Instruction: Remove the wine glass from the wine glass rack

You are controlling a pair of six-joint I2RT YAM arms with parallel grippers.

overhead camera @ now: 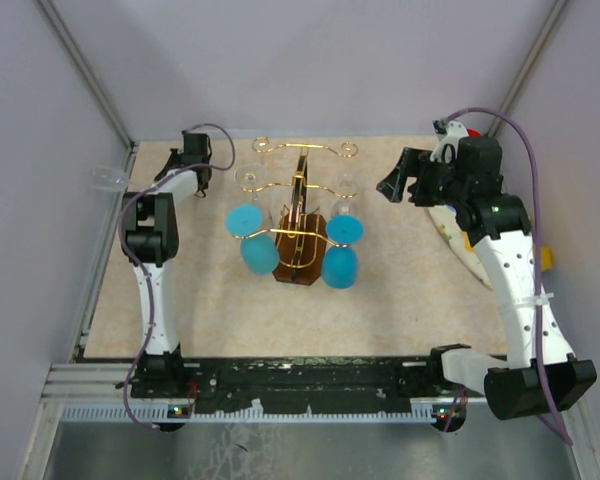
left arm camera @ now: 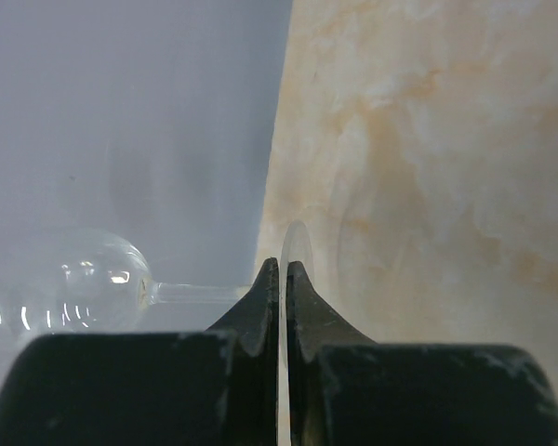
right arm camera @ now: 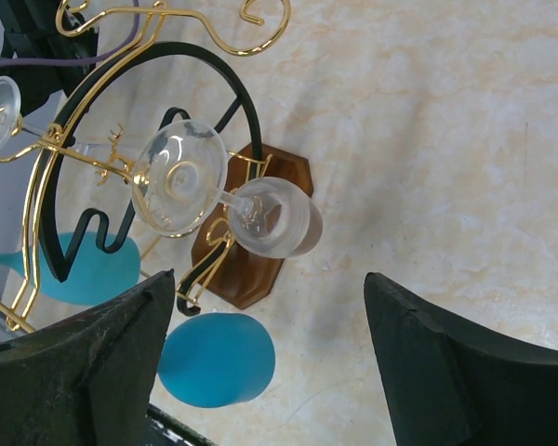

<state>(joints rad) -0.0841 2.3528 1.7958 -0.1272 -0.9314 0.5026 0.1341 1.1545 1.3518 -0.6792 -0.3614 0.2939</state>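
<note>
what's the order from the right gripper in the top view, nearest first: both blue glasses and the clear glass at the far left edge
From the right gripper:
1. right blue glass, on the right side of the rack
2. left blue glass, rack's left side
3. clear glass, beyond the left edge of the table
</note>
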